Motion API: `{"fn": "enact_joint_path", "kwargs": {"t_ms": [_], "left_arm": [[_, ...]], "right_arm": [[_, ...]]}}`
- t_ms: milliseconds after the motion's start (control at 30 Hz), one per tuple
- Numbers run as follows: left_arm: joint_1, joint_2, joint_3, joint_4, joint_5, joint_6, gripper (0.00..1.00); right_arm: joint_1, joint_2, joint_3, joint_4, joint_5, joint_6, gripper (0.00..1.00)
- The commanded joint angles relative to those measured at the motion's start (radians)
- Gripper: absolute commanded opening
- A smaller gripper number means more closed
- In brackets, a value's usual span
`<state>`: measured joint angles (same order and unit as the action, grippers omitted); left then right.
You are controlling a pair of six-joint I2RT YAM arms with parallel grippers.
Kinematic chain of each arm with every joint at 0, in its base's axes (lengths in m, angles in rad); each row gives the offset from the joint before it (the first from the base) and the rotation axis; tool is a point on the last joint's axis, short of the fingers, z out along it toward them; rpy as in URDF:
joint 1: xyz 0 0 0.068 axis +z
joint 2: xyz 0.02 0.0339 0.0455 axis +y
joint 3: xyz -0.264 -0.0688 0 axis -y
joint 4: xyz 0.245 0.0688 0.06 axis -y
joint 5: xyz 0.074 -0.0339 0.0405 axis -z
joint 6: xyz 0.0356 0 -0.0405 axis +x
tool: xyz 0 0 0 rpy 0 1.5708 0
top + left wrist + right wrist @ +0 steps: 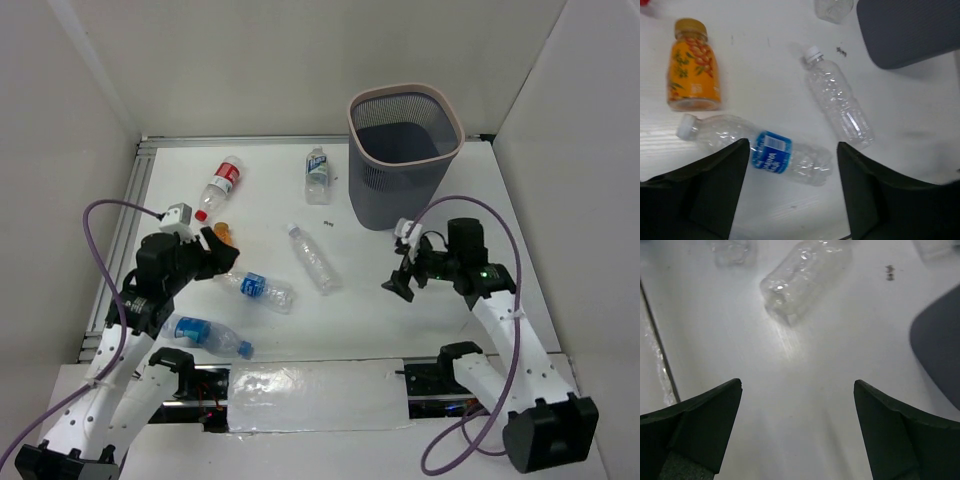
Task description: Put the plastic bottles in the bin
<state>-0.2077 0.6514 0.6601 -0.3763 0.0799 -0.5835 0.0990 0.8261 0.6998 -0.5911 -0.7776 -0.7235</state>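
Note:
Five clear bottles lie on the white table. One with a red label (220, 185) is at the far left, and one with a blue label (317, 175) lies left of the bin (400, 195). An unlabelled one (313, 258) is in the middle, a blue-labelled one (258, 288) is left of it, and another blue one (205, 335) is at the near left. My left gripper (220, 262) is open and hovers over the blue-labelled bottle (771, 152), which shows between its fingers. My right gripper (398, 285) is open and empty over bare table, with the unlabelled bottle (802, 275) ahead of it.
A small orange juice bottle (692, 70) lies beside the left gripper and is partly hidden in the top view (226, 233). The bin's dark wall shows in both wrist views (910, 30) (940, 340). White walls enclose the table on three sides.

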Motion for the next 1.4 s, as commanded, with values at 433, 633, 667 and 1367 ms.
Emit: {"fn": "enact_joint_path", "kwargs": {"t_ms": [433,633,667,1367], "left_arm": [[-0.006,-0.047,-0.106,-0.076,-0.011,-0.292,0.97],[-0.015,-0.09,-0.116,-0.095,-0.032,-0.294,0.97],[-0.015,-0.09,-0.105,-0.107,-0.041,-0.294,0.97],[-0.024,-0.121,-0.134,-0.021,0.064,-0.272,0.97]], "right_arm": [[0.631,0.384,0.062,0.574,0.614,0.389,0.92],[0.653,0.553,0.19,0.623,0.77,0.622,0.93],[0.653,0.573,0.208,0.623,0.781,0.636,0.93],[0.617,1.031,0.42,0.579,0.712,0.71,0.93]]}}
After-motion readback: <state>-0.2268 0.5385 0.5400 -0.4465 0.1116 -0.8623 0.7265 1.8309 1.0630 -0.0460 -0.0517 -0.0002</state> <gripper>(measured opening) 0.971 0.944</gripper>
